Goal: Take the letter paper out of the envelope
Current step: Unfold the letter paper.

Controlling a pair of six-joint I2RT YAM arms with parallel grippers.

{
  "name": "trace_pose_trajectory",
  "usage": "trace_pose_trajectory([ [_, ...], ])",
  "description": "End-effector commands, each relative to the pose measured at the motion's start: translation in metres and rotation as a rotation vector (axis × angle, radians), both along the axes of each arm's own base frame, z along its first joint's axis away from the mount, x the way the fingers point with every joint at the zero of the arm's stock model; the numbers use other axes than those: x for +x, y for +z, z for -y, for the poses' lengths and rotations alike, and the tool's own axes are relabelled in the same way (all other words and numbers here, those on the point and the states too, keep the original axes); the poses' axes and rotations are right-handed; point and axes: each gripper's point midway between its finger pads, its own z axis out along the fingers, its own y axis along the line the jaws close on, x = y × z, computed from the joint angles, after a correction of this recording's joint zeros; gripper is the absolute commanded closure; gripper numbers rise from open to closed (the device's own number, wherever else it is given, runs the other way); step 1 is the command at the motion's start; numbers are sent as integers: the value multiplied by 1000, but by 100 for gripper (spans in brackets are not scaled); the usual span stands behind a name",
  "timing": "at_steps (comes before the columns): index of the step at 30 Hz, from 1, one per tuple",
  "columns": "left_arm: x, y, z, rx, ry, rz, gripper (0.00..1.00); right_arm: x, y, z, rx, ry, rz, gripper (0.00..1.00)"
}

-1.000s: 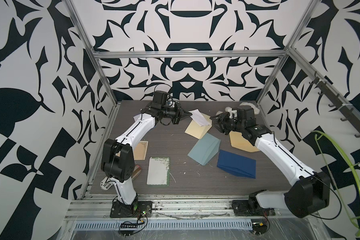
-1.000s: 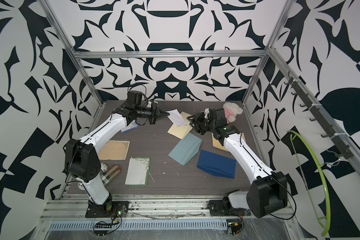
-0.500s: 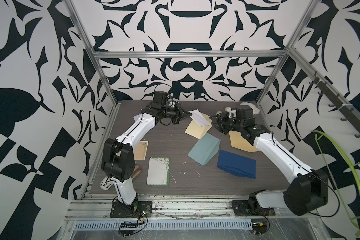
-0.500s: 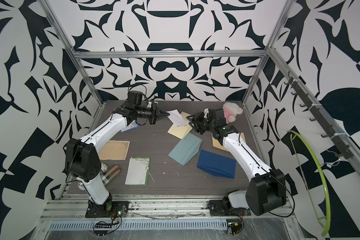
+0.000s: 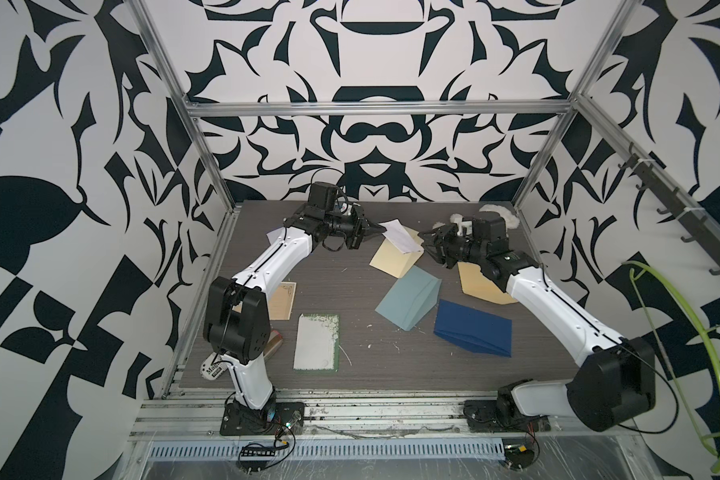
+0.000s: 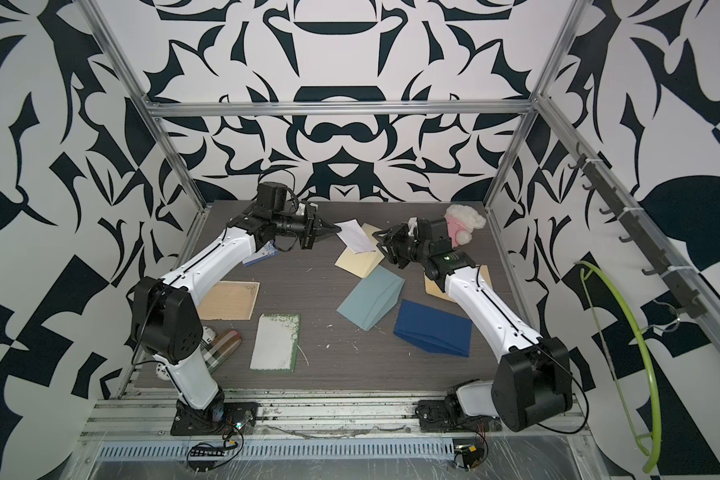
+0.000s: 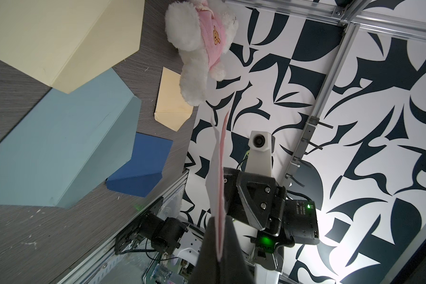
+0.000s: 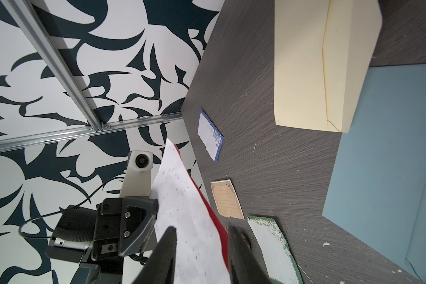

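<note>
While my left gripper point(image 5: 373, 228) was shut tight on one end of the white envelope point(image 5: 400, 239), I held it up in the air over the far middle of the table point(image 5: 371, 365). My right gripper point(image 5: 425, 246) was at the other end, on the right side. In the right wrist view its fingers point(image 8: 166, 255) stood about half open, one on each side of the white envelope. I could not tell if they touched it.

A red edge point(image 8: 213, 216) showed along the white side. It might have been the letter paper peeking out, or just the inside of the envelope. I could not tell which.

So I think the job was only started. The lifting part was done. The letter paper was not out yet. What was left was to pinch the paper with my right gripper and pull it free.

Down on the table lay a cream envelope point(image 5: 391, 262), a light blue envelope point(image 5: 408, 297) and a dark blue envelope point(image 5: 472, 328). A green-edged sheet point(image 5: 316, 343) lay near, more to the left.
</note>
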Motion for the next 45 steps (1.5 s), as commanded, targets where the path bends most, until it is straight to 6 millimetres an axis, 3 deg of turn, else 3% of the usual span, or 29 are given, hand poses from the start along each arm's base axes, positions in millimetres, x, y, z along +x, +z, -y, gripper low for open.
trace_pose_trajectory([
  [1,4,-4,4,-1,-5,5,100,1,17,-6,30,15,56,63],
  [11,4,0,4,-5,-6,10,100,-8,3,4,-38,3,36,63],
  [23,4,-1,5,-4,-8,8,100,-10,4,1,-7,4,29,62],
  [33,3,-7,5,1,-12,-1,100,-5,20,-3,27,4,63,66],
  [45,4,-7,6,5,-12,3,100,-7,22,-5,12,18,67,68],
])
